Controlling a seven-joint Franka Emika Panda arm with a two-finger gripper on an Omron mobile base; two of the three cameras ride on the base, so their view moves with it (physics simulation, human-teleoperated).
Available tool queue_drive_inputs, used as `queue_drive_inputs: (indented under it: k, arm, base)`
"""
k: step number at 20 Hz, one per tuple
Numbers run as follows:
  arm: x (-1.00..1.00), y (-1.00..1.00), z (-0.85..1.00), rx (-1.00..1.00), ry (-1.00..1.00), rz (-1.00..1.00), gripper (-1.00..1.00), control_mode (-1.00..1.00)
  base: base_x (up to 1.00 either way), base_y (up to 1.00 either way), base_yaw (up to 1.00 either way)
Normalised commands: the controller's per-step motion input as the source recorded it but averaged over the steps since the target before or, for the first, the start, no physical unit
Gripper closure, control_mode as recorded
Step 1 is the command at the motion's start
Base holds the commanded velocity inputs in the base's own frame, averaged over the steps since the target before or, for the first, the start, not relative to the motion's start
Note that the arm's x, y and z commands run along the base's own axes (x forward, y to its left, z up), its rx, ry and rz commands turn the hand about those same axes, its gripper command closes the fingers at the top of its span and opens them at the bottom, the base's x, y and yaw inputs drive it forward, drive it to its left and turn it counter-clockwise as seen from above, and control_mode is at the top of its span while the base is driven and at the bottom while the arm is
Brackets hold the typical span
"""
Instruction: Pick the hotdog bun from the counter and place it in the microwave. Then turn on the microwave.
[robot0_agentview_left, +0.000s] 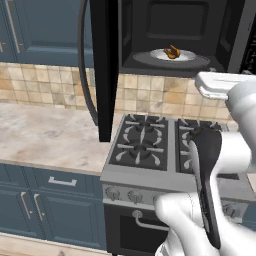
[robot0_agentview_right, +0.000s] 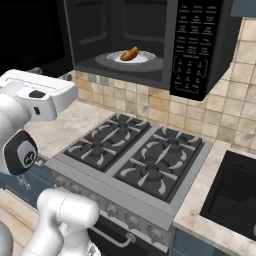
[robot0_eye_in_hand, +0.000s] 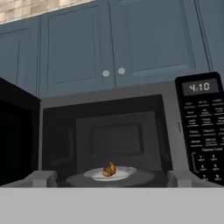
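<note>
The hotdog bun (robot0_eye_in_hand: 109, 169) is already lying on the white plate (robot0_eye_in_hand: 124, 173) inside the microwave (robot0_eye_in_hand: 131, 131), ahead of the gripper (robot0_eye_in_hand: 112, 186) and slightly above it, well apart from the fingers. The jaws are standing fully apart and holding nothing, the two tips just rising at either side of the hand view's lower edge. The microwave door (robot0_agentview_left: 102, 65) is hanging wide open, off to the gripper's left, with its edge reaching down over the counter (robot0_agentview_left: 45, 135) beside the stove (robot0_agentview_right: 140, 155). What is left, by my judgement, is shutting that door and pressing the keypad (robot0_eye_in_hand: 203, 140) up and to the gripper's right. The risks are lying there: the arm could be swinging into the door's edge instead of pushing its face, leaving it ajar, so the oven would not start; or the wide-open fingers could be striking several small buttons at once, or missing the start key altogether.
</note>
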Motion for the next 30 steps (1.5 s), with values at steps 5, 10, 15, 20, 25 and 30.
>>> queue_drive_inputs:
  k: [5,10,15,20,25,30]
  arm:
    - [-0.64,0.52,0.01,0.0,0.0,0.0,-1.0,-1.0]
    - [-0.66,0.54,0.02,0.0,0.0,0.0,-1.0,-1.0]
    - [-0.4,0.55,0.0,0.0,0.02,0.0,-1.0,-1.0]
    - [-0.14,0.49,0.0,0.0,0.02,0.0,-1.0,-1.0]
    - [0.0,0.45,0.0,0.0,0.0,0.0,-1.0,-1.0]
    - [0.0,0.41,0.0,-0.01,0.0,0.0,-1.0,-1.0]
  base:
    - [0.0,0.0,0.0]
    - [0.0,0.0,0.0]
    - [0.0,0.0,0.0]
    - [0.0,0.0,0.0]
    - [0.0,0.0,0.0]
    - [0.0,0.0,0.0]
